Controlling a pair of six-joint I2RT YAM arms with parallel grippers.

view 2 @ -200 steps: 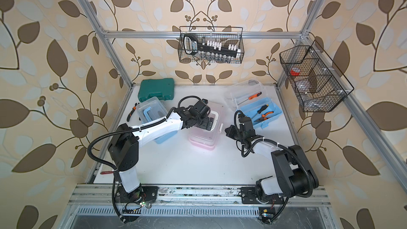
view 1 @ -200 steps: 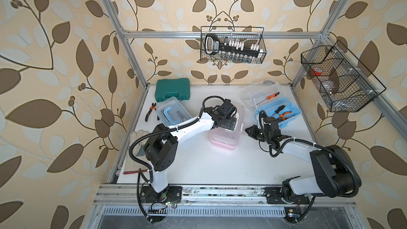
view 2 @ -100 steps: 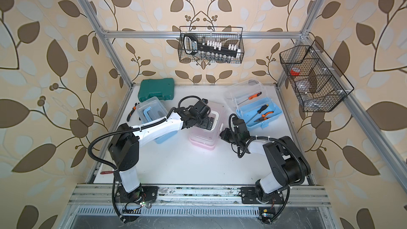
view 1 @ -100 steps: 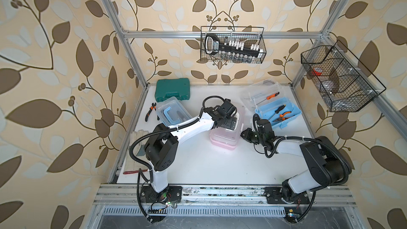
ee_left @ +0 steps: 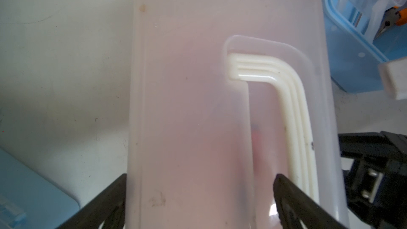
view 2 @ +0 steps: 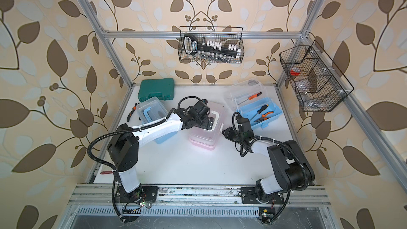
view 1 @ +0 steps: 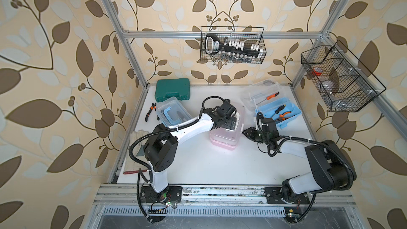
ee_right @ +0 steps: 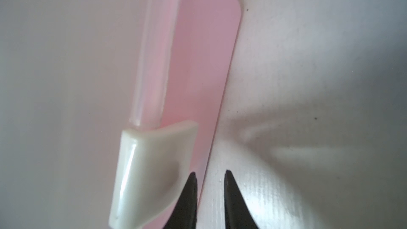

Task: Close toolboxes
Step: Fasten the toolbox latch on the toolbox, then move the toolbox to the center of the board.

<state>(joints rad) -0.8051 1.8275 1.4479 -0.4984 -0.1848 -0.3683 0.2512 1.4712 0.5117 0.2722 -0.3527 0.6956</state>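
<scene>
White desk (view 1: 209, 168), middle: pink plastic toolbox (view 1: 221, 144), clear lid (ee_left: 198, 106) down; left fingers (ee_left: 103, 203) wide apart, empty, over it; right fingers (ee_right: 191, 194) barely parted, empty, beside its white latch (ee_right: 149, 172); latching seems next: push it flat.

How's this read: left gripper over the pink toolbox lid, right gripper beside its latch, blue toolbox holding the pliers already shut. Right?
One slip: the blue toolbox holding the pliers is open, not shut. Both top views show its clear lid swung back and the pliers exposed. The rest stands: left gripper over the pink toolbox lid, right gripper beside its latch.
</scene>
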